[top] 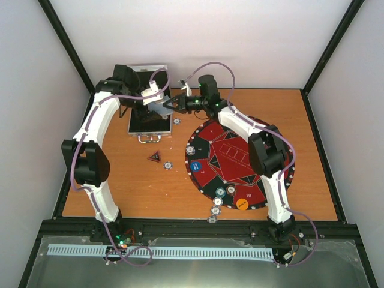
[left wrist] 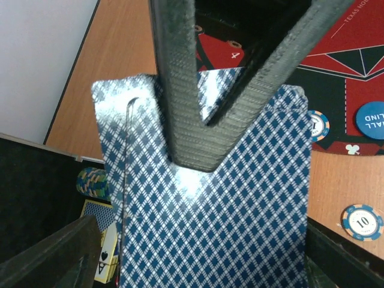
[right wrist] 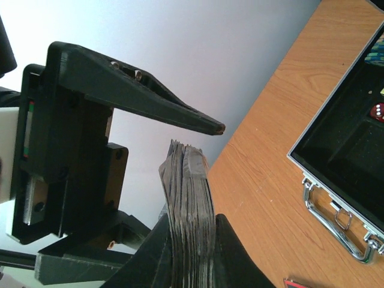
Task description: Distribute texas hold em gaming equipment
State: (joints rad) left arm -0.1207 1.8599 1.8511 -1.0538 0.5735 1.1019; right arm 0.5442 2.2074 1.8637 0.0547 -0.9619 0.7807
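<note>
Two things crowd the deck point(top: 157, 108): the open case point(top: 147, 125) under it on the desk point(top: 132, 180), and a lone chip point(top: 176, 120) just beside the case — the red mat point(top: 210, 175) lies near on the right. The right fingers point(right wrist: 235, 261) pinch the deck through its thickness, one lying across its chequered back, while the left fingers point(right wrist: 174, 111) stand wide on either side of it, touching neither edge.
</note>
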